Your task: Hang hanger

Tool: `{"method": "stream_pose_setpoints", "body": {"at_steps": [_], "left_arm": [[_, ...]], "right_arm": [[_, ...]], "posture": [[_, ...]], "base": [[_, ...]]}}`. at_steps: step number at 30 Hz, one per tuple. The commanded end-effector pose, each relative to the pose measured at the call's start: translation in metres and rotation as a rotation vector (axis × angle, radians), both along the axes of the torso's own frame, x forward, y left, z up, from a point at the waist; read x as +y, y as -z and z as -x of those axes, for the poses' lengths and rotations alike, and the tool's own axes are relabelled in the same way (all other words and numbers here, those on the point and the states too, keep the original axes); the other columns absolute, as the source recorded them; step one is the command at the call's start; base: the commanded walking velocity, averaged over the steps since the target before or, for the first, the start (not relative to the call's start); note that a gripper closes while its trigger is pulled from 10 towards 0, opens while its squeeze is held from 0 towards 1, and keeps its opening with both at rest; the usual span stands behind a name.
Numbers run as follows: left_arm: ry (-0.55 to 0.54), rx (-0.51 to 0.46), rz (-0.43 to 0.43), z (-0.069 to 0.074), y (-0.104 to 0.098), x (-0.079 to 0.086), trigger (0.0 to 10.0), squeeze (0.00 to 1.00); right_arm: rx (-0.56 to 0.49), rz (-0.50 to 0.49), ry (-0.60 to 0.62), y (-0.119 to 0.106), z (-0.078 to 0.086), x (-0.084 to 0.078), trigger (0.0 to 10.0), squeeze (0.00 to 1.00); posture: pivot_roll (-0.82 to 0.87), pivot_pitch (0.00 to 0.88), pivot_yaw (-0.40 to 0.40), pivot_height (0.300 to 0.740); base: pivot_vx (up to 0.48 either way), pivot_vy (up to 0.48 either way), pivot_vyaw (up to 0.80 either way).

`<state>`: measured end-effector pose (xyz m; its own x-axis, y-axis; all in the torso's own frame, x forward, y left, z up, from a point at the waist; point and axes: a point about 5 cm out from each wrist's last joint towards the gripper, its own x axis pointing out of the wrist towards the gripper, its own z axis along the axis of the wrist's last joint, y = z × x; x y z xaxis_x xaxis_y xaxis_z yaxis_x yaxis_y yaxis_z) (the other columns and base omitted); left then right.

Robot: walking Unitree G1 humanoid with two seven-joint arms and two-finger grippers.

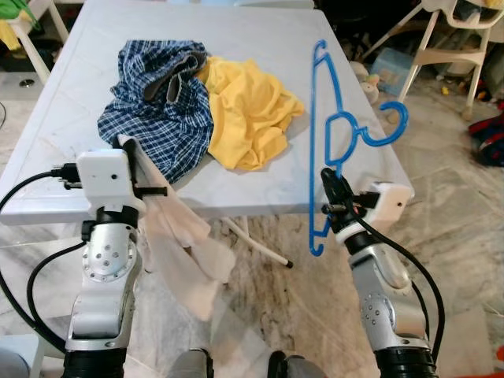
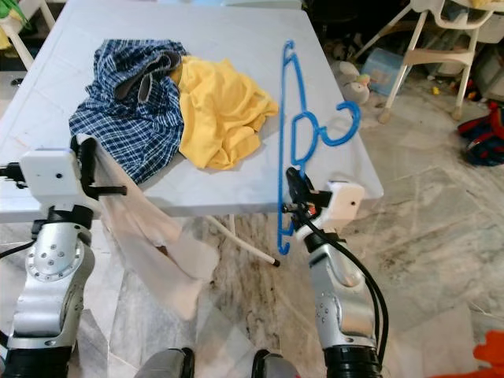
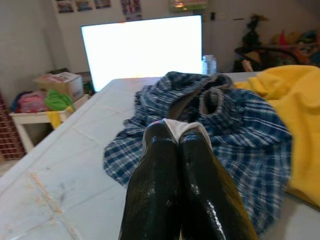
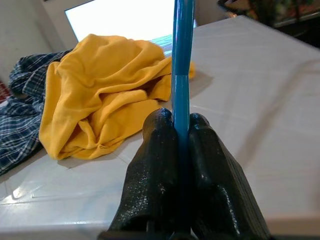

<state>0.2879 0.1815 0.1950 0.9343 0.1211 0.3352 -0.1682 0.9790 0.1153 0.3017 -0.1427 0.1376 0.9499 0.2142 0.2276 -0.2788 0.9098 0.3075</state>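
A blue plastic hanger (image 1: 335, 134) stands upright over the white table's (image 1: 252, 47) near right edge, its hook pointing right. My right gripper (image 1: 329, 183) is shut on the hanger's sloping shoulder arm. A cream cloth (image 1: 185, 244) hangs down from my left gripper (image 1: 128, 146), which is shut on its top edge (image 3: 176, 127) at the table's near left edge. A crumpled yellow garment (image 1: 248, 114) and a blue plaid shirt (image 1: 157, 106) lie on the table between the two grippers.
The floor is marbled tile. A white chair (image 1: 453, 47) stands at the far right, with toys and a red item (image 1: 492, 138) on the floor nearby. A side table (image 3: 40, 112) with clutter stands to the left. A bright screen (image 3: 142, 47) is beyond the table.
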Motion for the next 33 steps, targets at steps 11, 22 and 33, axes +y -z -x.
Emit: {"method": "stream_pose_setpoints", "body": {"at_steps": [11,22,33], "left_arm": [[-0.013,-0.058,-0.107,-0.023,-0.031,0.022,10.0,0.00],[0.148,-0.026,-0.311,-0.099,-0.090,0.018,10.0,0.00],[-0.101,-0.208,-0.385,-0.114,-0.219,0.023,10.0,0.00]], "right_arm": [[-0.010,-0.002,0.009,-0.003,0.002,-0.003,10.0,0.00],[0.023,0.005,0.011,0.000,0.004,-0.003,10.0,0.00],[0.032,0.001,0.013,0.000,0.006,-0.003,10.0,0.00]], "posture": [[0.18,0.204,-0.081,0.740],[0.14,0.233,-0.074,0.740],[0.11,0.236,-0.072,0.740]], "base": [[0.000,0.000,0.00],[0.000,0.000,0.00],[0.000,0.000,0.00]]}}
